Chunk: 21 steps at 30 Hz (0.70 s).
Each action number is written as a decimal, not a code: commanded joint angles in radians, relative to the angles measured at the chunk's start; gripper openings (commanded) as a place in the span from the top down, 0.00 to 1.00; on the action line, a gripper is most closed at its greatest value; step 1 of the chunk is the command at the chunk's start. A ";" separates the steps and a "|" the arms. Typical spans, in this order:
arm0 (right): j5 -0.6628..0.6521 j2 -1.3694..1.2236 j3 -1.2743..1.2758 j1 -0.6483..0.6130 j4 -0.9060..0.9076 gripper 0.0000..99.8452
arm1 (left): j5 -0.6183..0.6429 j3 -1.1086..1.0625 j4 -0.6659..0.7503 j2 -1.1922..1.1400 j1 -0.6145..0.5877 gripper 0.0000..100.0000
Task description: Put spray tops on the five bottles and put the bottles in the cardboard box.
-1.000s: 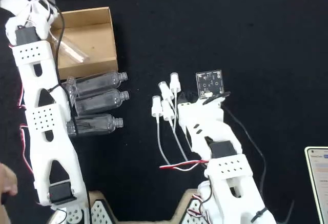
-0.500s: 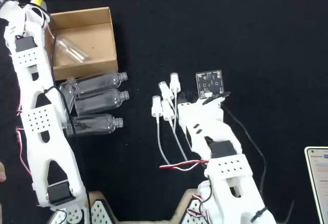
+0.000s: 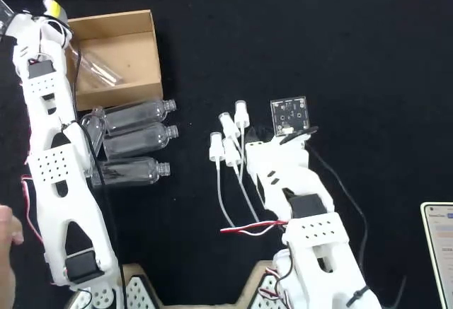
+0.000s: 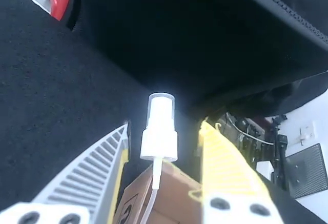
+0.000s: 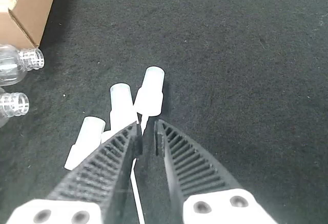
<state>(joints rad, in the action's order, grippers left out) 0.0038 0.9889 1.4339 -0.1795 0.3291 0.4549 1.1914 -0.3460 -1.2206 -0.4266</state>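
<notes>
Cardboard box [image 3: 127, 40] holds one clear bottle [image 3: 99, 71] in the high view, with three uncapped bottles [image 3: 138, 139] just beside it and four loose spray tops [image 3: 230, 146] well apart, so I judge you're between cappings. Left wrist: your left gripper [image 4: 165, 126] has its jaws spread around a fifth spray top [image 4: 160, 131] over the box corner, touching neither side. Right wrist: your right gripper [image 5: 147, 124] has its jaws narrowly parted over a dip tube [image 5: 145, 118]; next, pinch one top and bring it to a bottle neck.

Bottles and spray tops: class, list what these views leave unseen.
1. High view: the left arm covers one end of the bottle in the cardboard box.
2. Left wrist view: the edge cuts off whatever lies under the spray top.
3. Right wrist view: the right end effector partly hides the tubes of the loose spray tops.
</notes>
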 commanded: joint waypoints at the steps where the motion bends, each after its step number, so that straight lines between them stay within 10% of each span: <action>1: 0.005 0.016 -0.007 0.018 -0.028 0.94 | -0.003 0.012 0.026 0.023 0.013 0.77; 21: 0.005 0.016 -0.007 0.018 -0.023 0.94 | -0.008 0.108 0.172 -0.120 0.039 0.81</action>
<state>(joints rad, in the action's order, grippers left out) 0.0038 0.9889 1.4339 -0.1795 0.3291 0.4549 1.2252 -0.1772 -1.3602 -0.4112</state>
